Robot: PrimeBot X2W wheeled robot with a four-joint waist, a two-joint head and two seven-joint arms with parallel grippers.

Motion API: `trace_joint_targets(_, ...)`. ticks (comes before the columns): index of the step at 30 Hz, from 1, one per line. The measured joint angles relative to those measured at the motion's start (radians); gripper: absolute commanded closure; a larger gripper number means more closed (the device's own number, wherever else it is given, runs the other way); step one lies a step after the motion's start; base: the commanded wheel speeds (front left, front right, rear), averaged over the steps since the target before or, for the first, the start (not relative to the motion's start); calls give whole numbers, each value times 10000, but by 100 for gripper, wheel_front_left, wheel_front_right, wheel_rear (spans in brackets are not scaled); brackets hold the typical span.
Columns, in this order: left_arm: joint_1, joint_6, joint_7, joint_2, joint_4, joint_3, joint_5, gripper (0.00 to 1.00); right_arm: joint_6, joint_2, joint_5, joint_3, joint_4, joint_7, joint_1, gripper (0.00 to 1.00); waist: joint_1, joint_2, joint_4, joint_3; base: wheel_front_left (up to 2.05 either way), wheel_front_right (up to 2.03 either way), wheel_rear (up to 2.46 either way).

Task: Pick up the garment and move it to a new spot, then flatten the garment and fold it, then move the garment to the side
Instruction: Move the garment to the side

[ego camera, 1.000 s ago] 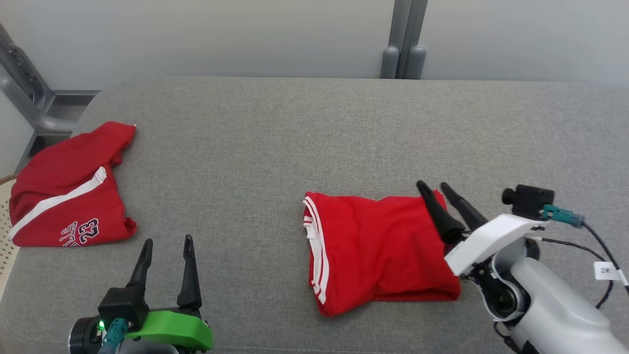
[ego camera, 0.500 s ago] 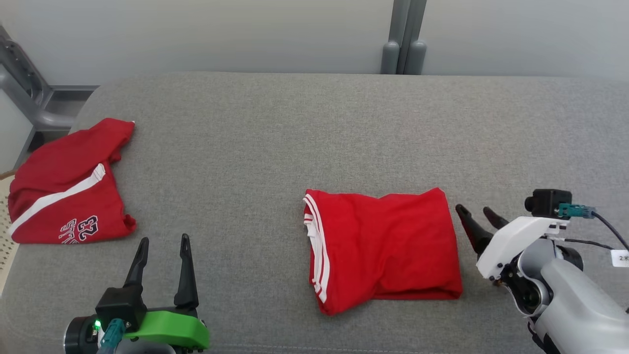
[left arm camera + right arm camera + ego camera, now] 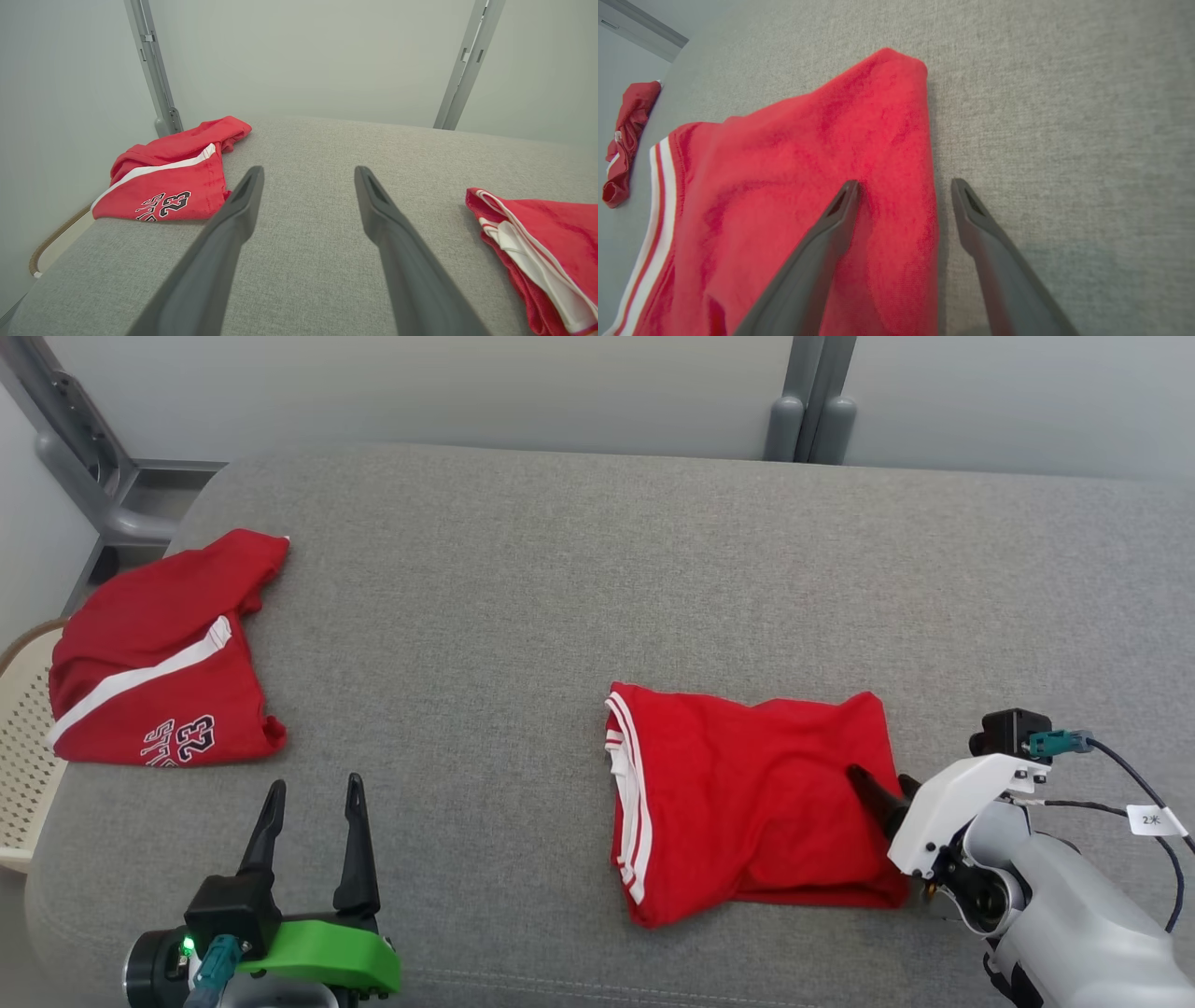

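Garment position: You find the folded red garment [image 3: 747, 803] lying flat on the grey padded surface [image 3: 560, 569], right of centre, with its white-striped hem facing left.
Handling: Judge it soft, light and limp. The layers may slide apart if you lift only the top one.
Hold point: Take the right folded edge and pinch every layer together.
Right gripper [image 3: 878, 777]: Jaws apart, gripping nothing. It straddles that right edge, one finger over cloth, the other over bare surface. Contact cannot be told.
Left gripper [image 3: 316, 782]: Jaws apart and empty, near the front edge, well apart from the garment.
Surroundings: A second red garment [image 3: 159, 672] marked "23" lies at the far left, with a pale basket [image 3: 23, 747] beyond it.
Obstruction: The left end is taken, so judge the right side the freer destination.
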Motion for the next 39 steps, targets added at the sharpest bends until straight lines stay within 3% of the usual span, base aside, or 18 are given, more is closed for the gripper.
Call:
trace_joint_targets(6, -5, 2, 0, 0, -4, 38, -27, 0, 2, 127, 550, -15, 380, 566, -190, 0, 0, 0, 73, 98, 0, 0, 0)
trace_joint_targets(7, -7, 2, 0, 0, 0, 38, -52, 0, 2, 130, 564, 15, 443, 623, -233, 18, 0, 0, 67, 108, 0, 0, 0)
trace_joint_targets(8, -13, 4, 0, 0, 4, 33, -61, 0, 2, 130, 564, 63, 489, 663, -291, 53, 0, 0, 64, 118, 0, 0, 0)
trace_joint_targets(9, -19, 4, 0, 0, 12, 27, -71, 0, 2, 138, 575, 102, 504, 663, -341, 80, 0, 0, 63, 128, 0, 0, 0)
trace_joint_targets(10, -25, 6, 0, 0, 23, 19, -73, 0, 2, 174, 660, 127, 499, 667, -363, 100, 0, 0, 63, 134, 0, 0, 0)
trace_joint_targets(26, -104, 10, 0, 0, -92, 226, -115, 0, 2, -487, 788, 654, 232, 31, -1708, 100, 0, 0, -213, 188, 0, 0, 0)
trace_joint_targets(39, -511, -148, 0, 38, -872, 838, 330, 0, 2, -2188, 420, 702, 989, 119, -4115, 100, 0, 0, -707, 1342, 0, 0, 0)
